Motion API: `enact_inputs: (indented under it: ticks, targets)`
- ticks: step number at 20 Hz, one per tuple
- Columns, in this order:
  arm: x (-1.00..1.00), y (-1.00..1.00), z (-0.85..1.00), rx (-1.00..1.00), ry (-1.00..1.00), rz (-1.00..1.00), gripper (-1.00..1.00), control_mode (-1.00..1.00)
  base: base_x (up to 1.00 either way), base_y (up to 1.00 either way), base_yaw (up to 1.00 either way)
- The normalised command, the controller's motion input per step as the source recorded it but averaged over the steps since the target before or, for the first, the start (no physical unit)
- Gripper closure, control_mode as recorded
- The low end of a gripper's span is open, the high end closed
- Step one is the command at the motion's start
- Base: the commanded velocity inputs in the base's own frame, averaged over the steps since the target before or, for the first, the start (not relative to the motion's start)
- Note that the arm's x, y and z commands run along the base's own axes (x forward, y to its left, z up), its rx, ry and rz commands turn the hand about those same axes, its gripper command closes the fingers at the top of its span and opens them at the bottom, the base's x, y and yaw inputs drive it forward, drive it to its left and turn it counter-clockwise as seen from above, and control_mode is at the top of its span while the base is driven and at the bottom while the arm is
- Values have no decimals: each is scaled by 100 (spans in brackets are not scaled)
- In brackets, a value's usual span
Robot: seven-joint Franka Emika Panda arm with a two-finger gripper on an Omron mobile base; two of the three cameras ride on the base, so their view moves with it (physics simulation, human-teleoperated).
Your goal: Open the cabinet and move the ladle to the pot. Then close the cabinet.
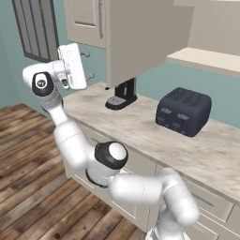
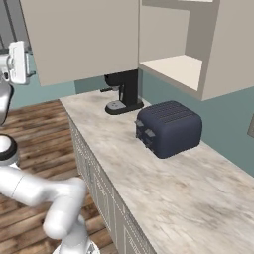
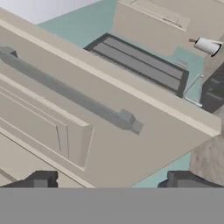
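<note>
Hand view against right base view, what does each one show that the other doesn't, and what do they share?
Hand view: the front of the cabinet door up close, with its raised panel and long silver bar handle.
Right base view: the dark blue toaster, the beige shelf inside the open cabinet, and the wooden floor.
Both: the cabinet door, swung open, and the marbled counter.

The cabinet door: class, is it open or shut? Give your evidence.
Open. The cabinet door stands swung out from the cabinet, and the bare shelf inside shows. The open pincer faces its handle.
</note>
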Motion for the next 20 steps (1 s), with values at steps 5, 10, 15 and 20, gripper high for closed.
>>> enact_inputs:
  ticks: [5, 10, 15, 20]
  targets:
    - [17, 0, 0, 0, -4, -5, -100, -100, 0, 0, 0]
    - [1, -18, 0, 5, -6, -4, -100, -100, 0, 0, 0]
    - [0, -26, 0, 7, -5, -4, -100, -100, 0, 0, 0]
    - [0, -13, 0, 4, -6, -5, -100, -100, 0, 0, 0]
